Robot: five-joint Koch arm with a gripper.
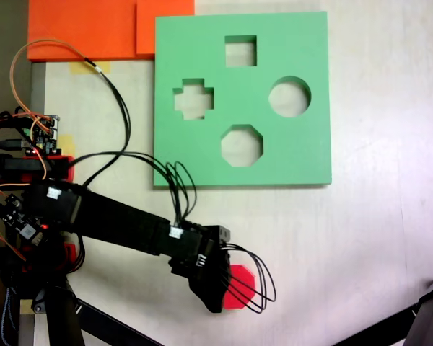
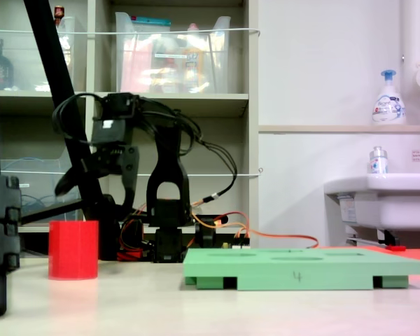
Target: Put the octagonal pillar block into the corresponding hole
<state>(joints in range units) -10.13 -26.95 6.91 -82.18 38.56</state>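
The octagonal pillar block (image 1: pixel 244 287) is bright red and stands on the table in front of the green foam board (image 1: pixel 303 155); the arm partly covers it from above. In the low fixed view the block (image 2: pixel 73 250) stands upright at the left. My gripper (image 1: pixel 220 275) hangs above and to one side of it, open, its jaws spread wide and clear of the block's top (image 2: pixel 96 187). The corresponding hole (image 1: pixel 242 145), an eight-sided cutout, lies in the board's near half and has nothing in it.
The board (image 2: pixel 301 267) also has square (image 1: pixel 240 50), cross (image 1: pixel 194 99) and round (image 1: pixel 289 97) cutouts. Orange foam sheets (image 1: pixel 94 29) lie at the top left. Loose cables (image 1: pixel 112 94) and the arm's base (image 1: pixel 29 209) crowd the left edge. A tripod leg (image 1: pixel 418 321) crosses the bottom right.
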